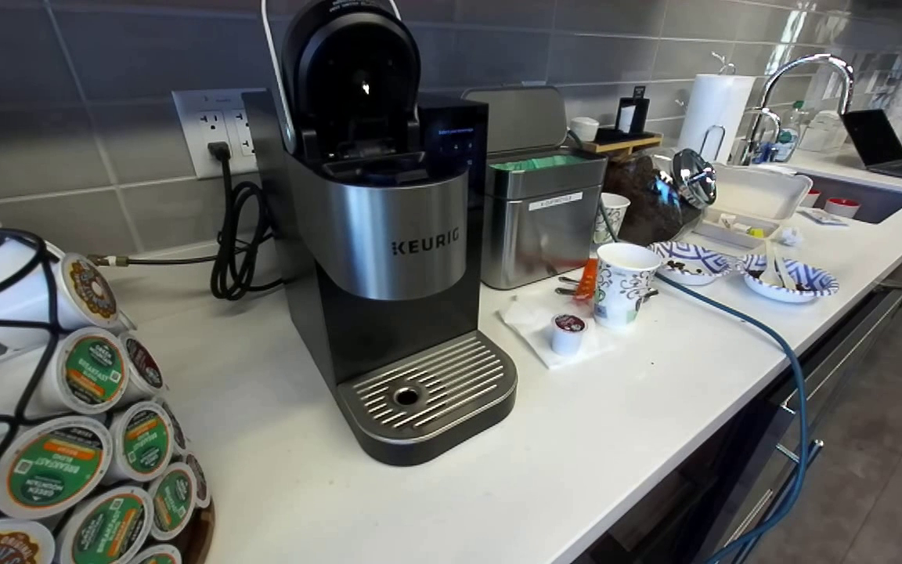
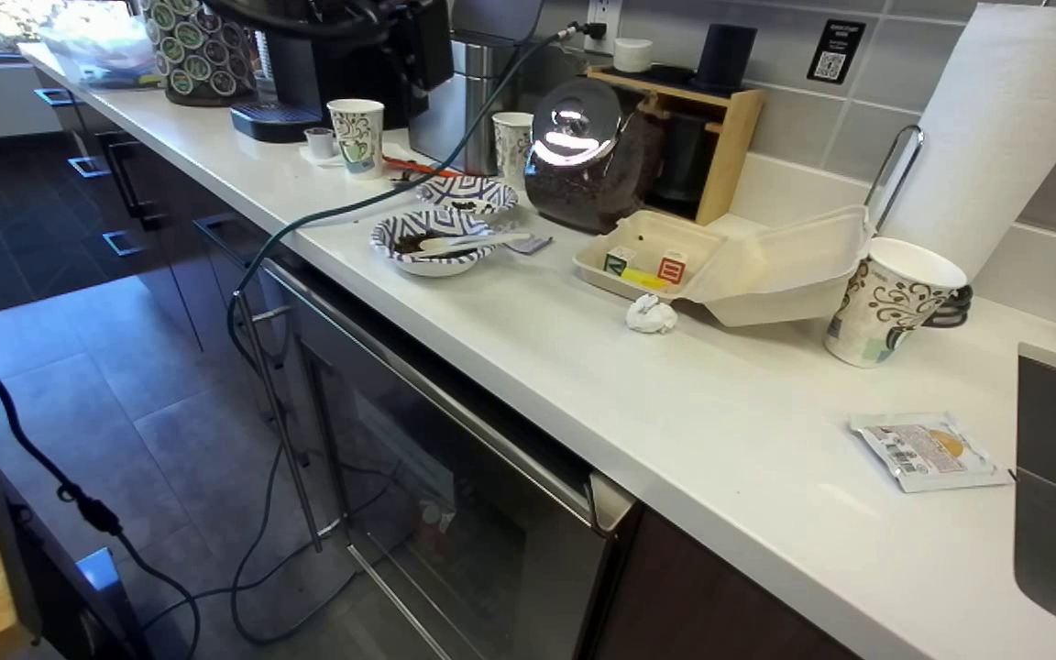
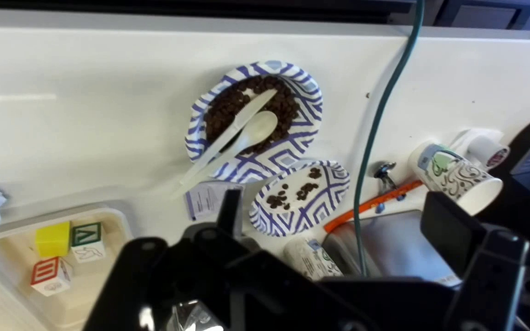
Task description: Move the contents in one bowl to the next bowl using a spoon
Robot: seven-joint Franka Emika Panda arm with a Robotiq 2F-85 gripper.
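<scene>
Two paper bowls with blue-and-white patterns sit side by side on the counter in all views. The fuller bowl point(image 3: 269, 158) holds many small dark brown pieces point(image 3: 221, 112). A white plastic spoon point(image 3: 260, 126) and a white knife point(image 3: 246, 112) lie in it, handles hanging over the rim. Beside it, the emptier bowl point(image 3: 311, 209) contains a few scattered dark pieces point(image 3: 306, 191). In an exterior view, the fuller bowl point(image 2: 436, 268) is nearer the counter's front edge than the emptier bowl point(image 2: 482, 188). My gripper point(image 3: 341, 218) is above the counter, fingers wide apart with nothing between them.
A blue-green cable point(image 3: 380, 110) crosses the counter beside the bowls. Close by are paper cups point(image 3: 458, 174), an orange strip point(image 3: 371, 204), a metal bin point(image 1: 537, 227) and a glass jar point(image 2: 574, 156). An opened takeout box point(image 2: 775, 266) holds toy blocks.
</scene>
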